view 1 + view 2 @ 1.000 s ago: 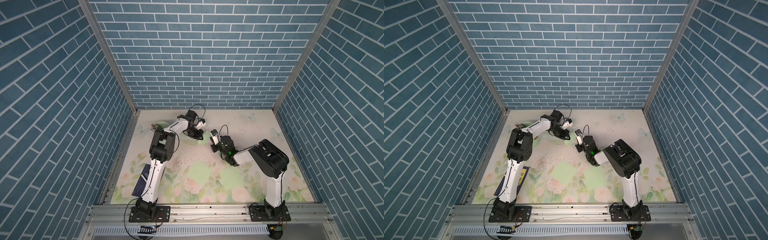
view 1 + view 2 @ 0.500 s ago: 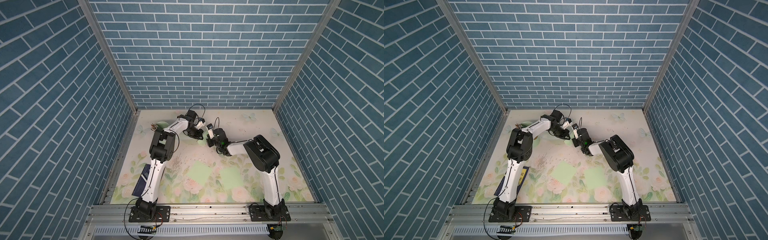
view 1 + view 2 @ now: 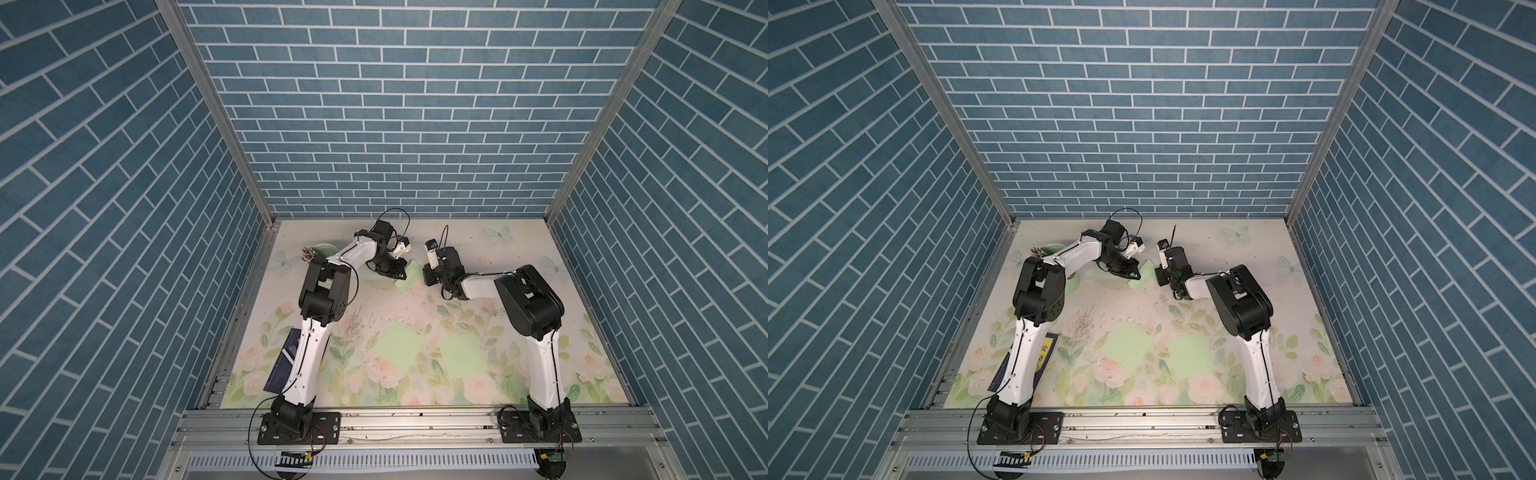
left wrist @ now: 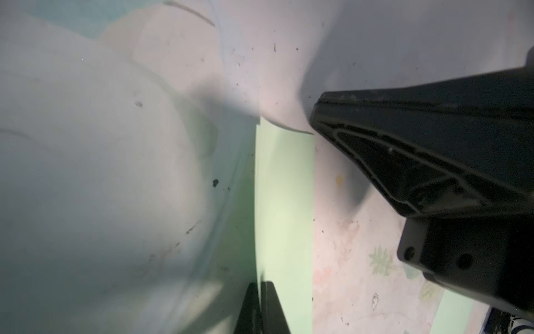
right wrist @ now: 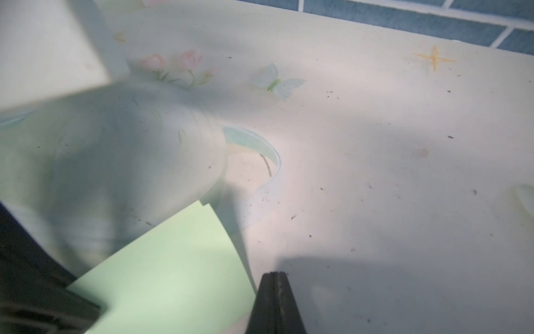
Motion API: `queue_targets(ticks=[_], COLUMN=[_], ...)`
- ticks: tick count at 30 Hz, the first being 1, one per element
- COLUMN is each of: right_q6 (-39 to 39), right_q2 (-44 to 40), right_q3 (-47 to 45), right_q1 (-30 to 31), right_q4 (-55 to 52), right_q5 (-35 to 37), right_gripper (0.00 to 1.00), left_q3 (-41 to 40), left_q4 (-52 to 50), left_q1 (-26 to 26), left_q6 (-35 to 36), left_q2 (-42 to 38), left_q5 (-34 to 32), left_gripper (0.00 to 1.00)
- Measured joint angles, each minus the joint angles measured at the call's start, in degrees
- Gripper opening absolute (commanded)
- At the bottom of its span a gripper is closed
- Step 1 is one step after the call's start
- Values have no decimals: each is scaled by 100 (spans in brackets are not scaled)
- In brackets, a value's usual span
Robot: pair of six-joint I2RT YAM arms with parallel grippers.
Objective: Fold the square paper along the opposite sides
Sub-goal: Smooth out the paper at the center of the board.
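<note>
The square paper (image 3: 409,276) (image 3: 1142,279) is pale green and stands lifted off the mat at the far middle, between my two grippers. In the left wrist view the paper (image 4: 284,217) runs edge-on into my left gripper (image 4: 261,284), which is shut on its near edge. My left gripper (image 3: 395,272) (image 3: 1133,270) sits just left of the sheet in both top views. My right gripper (image 5: 274,274) is shut with nothing in it, beside the paper's (image 5: 173,274) free edge. It shows right of the sheet as the right gripper (image 3: 428,280) (image 3: 1160,279).
Two more green squares (image 3: 399,347) (image 3: 463,357) lie flat on the floral mat nearer the front. A green bowl (image 3: 324,249) with sticks sits at the far left. A dark blue book (image 3: 286,361) lies by the left arm's base. Crumbs (image 3: 353,328) dot the mat.
My right arm has moved away from the front and its gripper now sits close beside the paper, slightly farther back. The left arm and the paper have stayed put.
</note>
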Motion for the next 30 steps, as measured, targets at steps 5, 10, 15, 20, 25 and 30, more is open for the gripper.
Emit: queue_targets(ticks=[5,10,15,20,25,30], right_q6=[55,74,492,964,1185,1268], right_q2=[-2,-197,-267,-267,-267,-195], right_q3=[0,-431,-533,-551,-551,-542], right_q1=[-114,-160,-118,-17,168,297], right_q4=[13,334,494,748,833,813], right_q5=[-321,-890,-1456,-1823,-1971,-1978], right_gripper=[0,0,0,0,0,0], left_q3=[2,52,-308,-774,-820,-820], left_q4=[2,4,374,894,973,970], left_q1=[0,-2,15,22,22,22], left_q6=[-138,-503,-1064,-1534,-1738,-1762], left_q2=[0,15,-142,-369,-391,-391], left_q5=[-15,-61,-31,-28,-35,-39], left_gripper=[0,0,0,0,0,0])
